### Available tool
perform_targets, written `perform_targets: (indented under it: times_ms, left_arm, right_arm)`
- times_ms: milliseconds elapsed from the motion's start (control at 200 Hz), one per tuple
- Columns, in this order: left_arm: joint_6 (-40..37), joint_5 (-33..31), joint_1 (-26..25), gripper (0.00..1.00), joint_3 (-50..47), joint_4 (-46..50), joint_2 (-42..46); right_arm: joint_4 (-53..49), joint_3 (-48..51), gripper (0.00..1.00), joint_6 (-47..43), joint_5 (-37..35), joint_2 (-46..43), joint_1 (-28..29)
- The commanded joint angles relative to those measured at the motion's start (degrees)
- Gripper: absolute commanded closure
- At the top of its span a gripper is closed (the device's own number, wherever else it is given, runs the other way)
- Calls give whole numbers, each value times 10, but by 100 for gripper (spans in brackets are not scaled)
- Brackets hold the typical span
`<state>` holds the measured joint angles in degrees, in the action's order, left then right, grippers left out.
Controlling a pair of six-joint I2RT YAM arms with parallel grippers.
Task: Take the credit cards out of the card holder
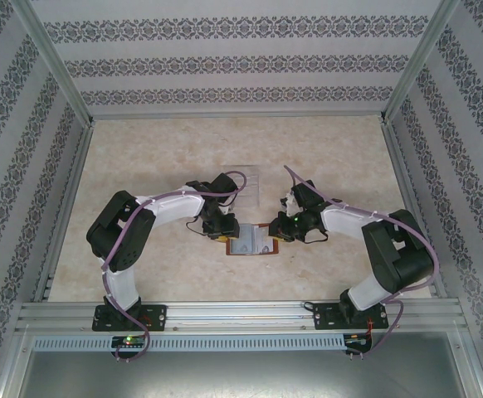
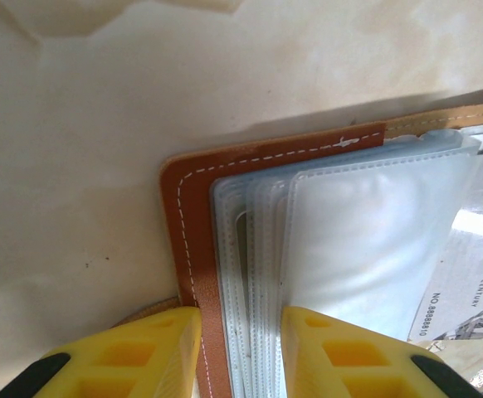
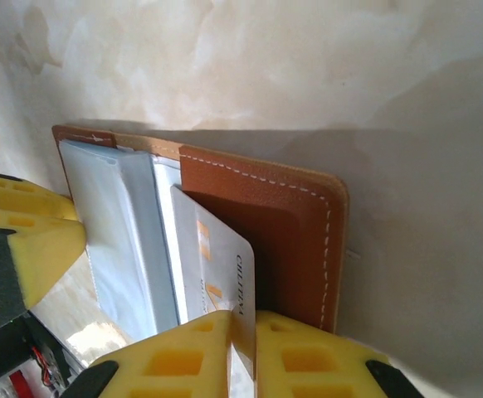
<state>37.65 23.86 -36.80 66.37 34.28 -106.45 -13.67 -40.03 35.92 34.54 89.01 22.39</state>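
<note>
One pale credit card (image 3: 212, 249) sits between the right gripper's open fingers, long axis running straight ahead from its fingertips into the card holder (image 3: 285, 211), whose opposite cover lies under the left gripper's open fingers.

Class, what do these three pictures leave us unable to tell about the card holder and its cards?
Top view: the card holder is too small to count cards.
Left wrist view: cloudy sleeves veil their contents; the right edge cuts off a printed card.
Right wrist view: the right pincer hides the lower end of the white card; its print is blurred.
</note>
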Motion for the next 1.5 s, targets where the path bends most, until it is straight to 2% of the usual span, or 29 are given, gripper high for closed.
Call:
perform_targets:
  times_ms: [0,250,599,779,1499]
  left_arm:
    - [-6,-13,-7,68,-17,4,-19]
    - [-8,-8,-6,68,-18,0,-22]
    - [-10,-4,-6,68,-21,-4,-20]
    - [-12,-2,-6,68,-21,-7,-20]
    - [-15,-2,-7,68,-7,10,-5]
  right_arm:
    - [5,-1,85,24,-23,-19,12]
    - [21,3,85,50,-38,-25,31]
    - [16,-8,77,77,-43,-38,56]
    - [4,-6,76,89,-42,-52,62]
    - [-21,-16,85,81,-54,-45,76]
